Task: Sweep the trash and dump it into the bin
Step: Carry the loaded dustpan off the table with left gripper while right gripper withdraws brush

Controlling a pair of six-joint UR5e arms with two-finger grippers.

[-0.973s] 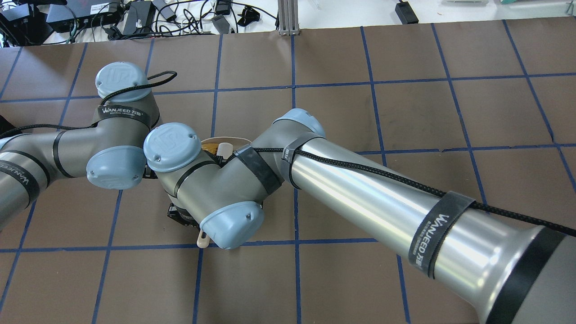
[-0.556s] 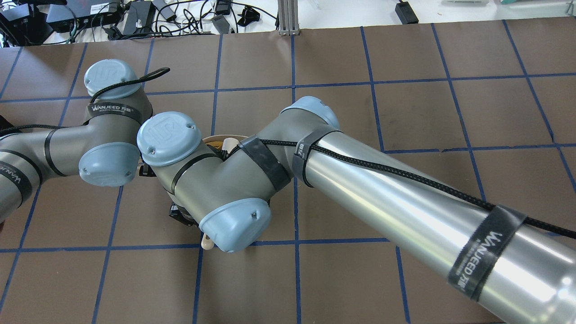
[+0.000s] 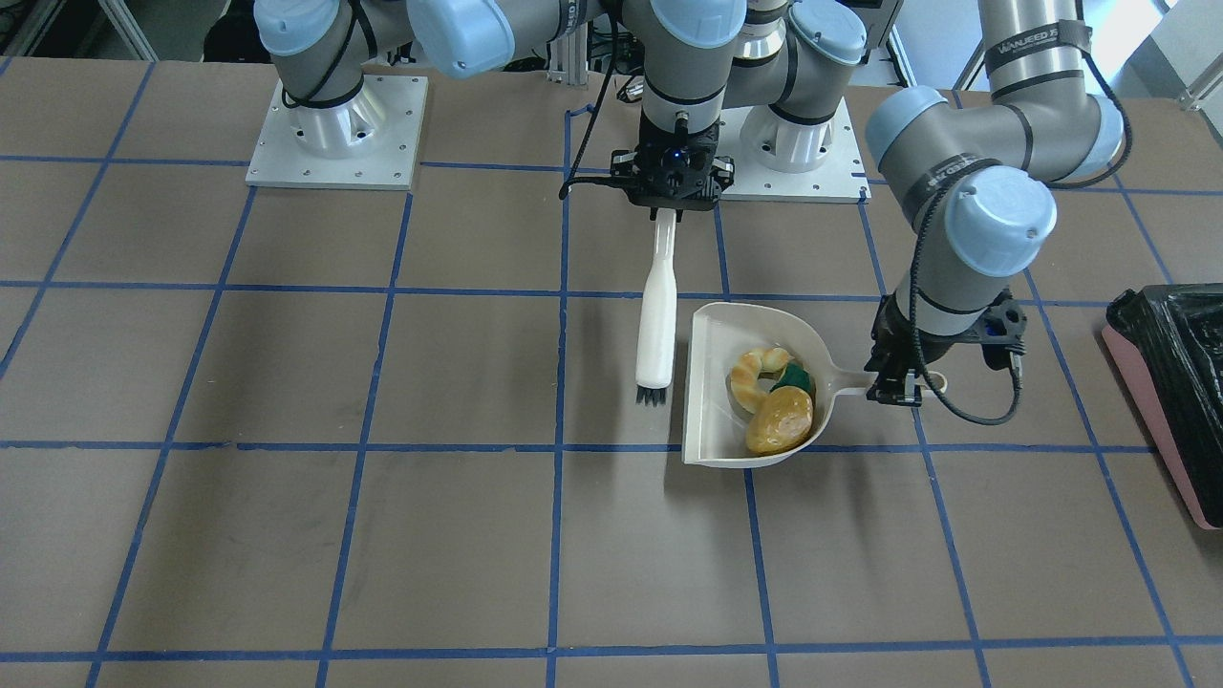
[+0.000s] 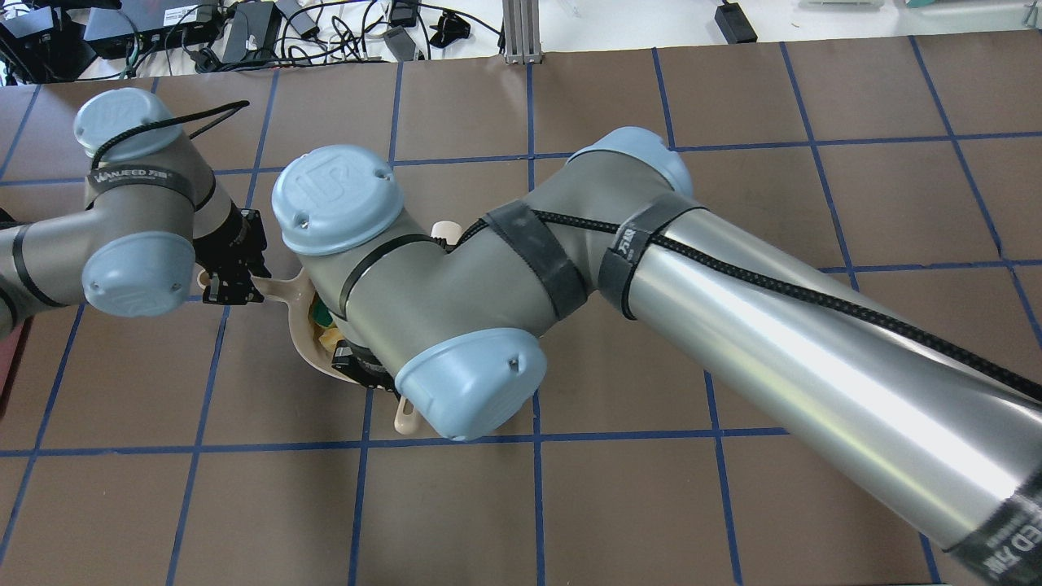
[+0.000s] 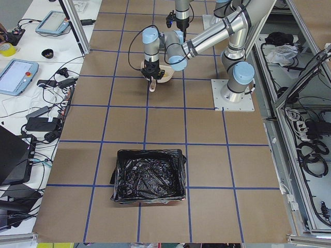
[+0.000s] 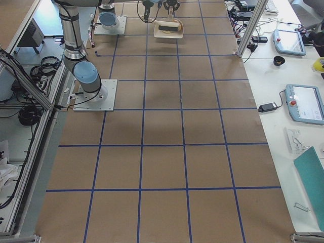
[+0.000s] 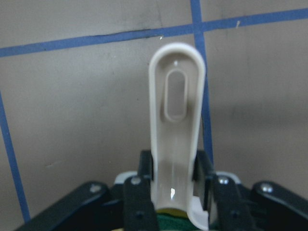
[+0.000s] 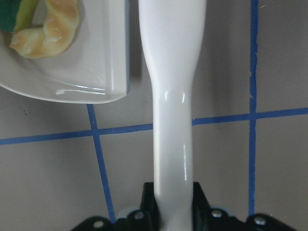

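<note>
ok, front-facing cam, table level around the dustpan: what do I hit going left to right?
White-handled brush with black bristles → beige plastic dustpan → left gripper, clamped on the dustpan's handle → pink-sided bin lined with a black bag.

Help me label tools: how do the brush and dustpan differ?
The brush is slim and white with dark bristles; the dustpan is a wide beige scoop. The brush carries nothing; the dustpan holds trash. The right gripper holds the brush, left gripper the dustpan. Each is held by its handle.
</note>
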